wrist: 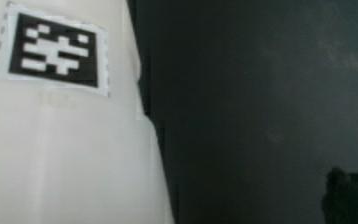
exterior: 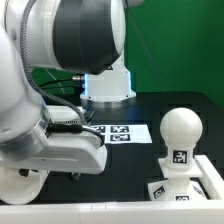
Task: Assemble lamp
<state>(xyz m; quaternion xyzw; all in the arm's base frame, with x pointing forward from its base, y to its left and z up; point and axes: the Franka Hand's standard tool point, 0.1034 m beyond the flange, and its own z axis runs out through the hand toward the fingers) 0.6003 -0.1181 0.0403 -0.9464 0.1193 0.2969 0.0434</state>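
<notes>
The round-headed white bulb (exterior: 180, 130) stands upright on the blocky white base (exterior: 190, 188) at the exterior view's lower right, both with square tags. A white rounded part (exterior: 20, 186), probably the shade, lies at the lower left under my arm. My gripper (exterior: 45, 168) is low over it. In the wrist view a white tagged surface (wrist: 60, 130) fills one side, very close. Only one dark finger (wrist: 350, 196) shows dimly against the dark table. The jaws are open.
The marker board (exterior: 118, 133) lies flat on the black table in the middle. The arm's white pedestal (exterior: 108, 85) stands behind it, before a green backdrop. The table's white front edge (exterior: 110, 212) runs along the bottom.
</notes>
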